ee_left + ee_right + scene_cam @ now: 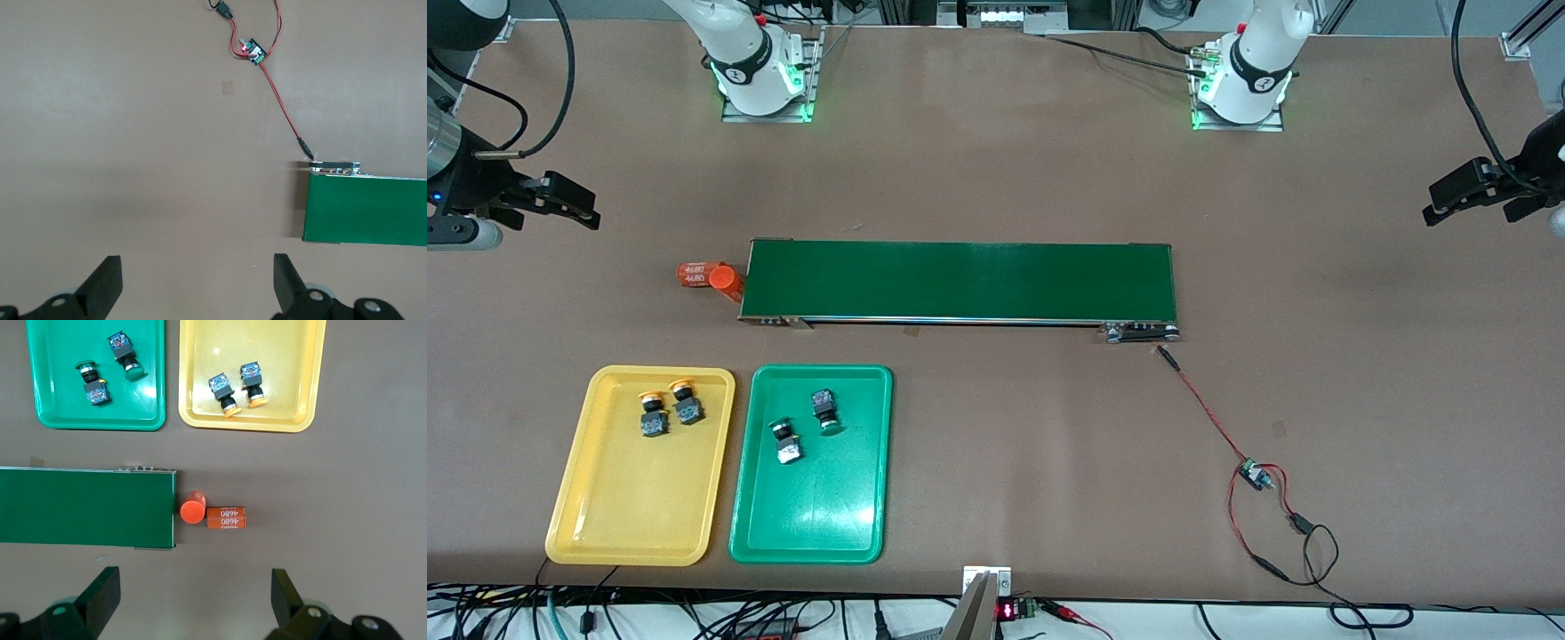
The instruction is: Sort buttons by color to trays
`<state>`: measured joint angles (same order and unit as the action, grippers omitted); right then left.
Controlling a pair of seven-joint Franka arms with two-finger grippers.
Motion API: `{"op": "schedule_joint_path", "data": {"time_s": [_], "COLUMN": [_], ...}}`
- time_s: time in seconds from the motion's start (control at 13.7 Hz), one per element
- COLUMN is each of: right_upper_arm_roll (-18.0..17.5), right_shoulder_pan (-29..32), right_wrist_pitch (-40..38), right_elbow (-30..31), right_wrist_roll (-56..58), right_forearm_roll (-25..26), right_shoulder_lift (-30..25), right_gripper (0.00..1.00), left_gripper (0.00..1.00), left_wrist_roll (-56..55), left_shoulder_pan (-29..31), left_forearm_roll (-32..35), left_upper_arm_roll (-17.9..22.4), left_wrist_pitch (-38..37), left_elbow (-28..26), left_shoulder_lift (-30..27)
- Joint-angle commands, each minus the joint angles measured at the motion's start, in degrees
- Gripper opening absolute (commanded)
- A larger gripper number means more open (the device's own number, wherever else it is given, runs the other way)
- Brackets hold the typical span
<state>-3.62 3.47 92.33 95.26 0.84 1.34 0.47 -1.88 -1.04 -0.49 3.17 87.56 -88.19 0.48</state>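
Two yellow-capped buttons (654,416) (687,403) lie side by side in the yellow tray (631,498), at its end nearest the belt. Two green-capped buttons (786,440) (825,409) lie in the green tray (818,507) beside it. The right wrist view shows both trays (287,360) (53,347) with the same buttons (223,392) (93,383). My right gripper (591,209) (197,600) hangs open and empty over bare table at the right arm's end. My left gripper (1430,204) (198,283) hangs open and empty over bare table at the left arm's end.
A long dark-green conveyor belt (960,280) (367,210) (87,507) lies across the middle. Two orange cylinders (710,276) (225,517) rest at its end toward the right arm. A red wire with a small circuit board (1256,476) (254,51) trails from its other end.
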Motion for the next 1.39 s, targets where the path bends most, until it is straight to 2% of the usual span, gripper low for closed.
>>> {"op": "schedule_joint_path", "data": {"time_s": [0.0,1.31], "right_upper_arm_roll": [0.28,2.13], "right_shoulder_pan": [-0.22,-0.57], "right_wrist_pitch": [-1.09,-2.41], "right_elbow": [-1.48,-2.8], "right_wrist_roll": [-0.67,-0.14], "right_forearm_roll": [-0.54,-0.63], "right_shoulder_lift": [0.49,-0.12], "right_gripper": [1.0,1.0], "left_gripper": [1.0,1.0], "left_wrist_roll": [1.18,0.65], "left_shoulder_pan": [-0.19,-0.28], "left_forearm_roll": [-0.65,-0.74], "left_upper_arm_roll": [0.34,0.25], "left_wrist_pitch": [-1.17,-1.34], "left_elbow": [1.09,1.09], "left_shoulder_lift": [0.04,0.04]}}
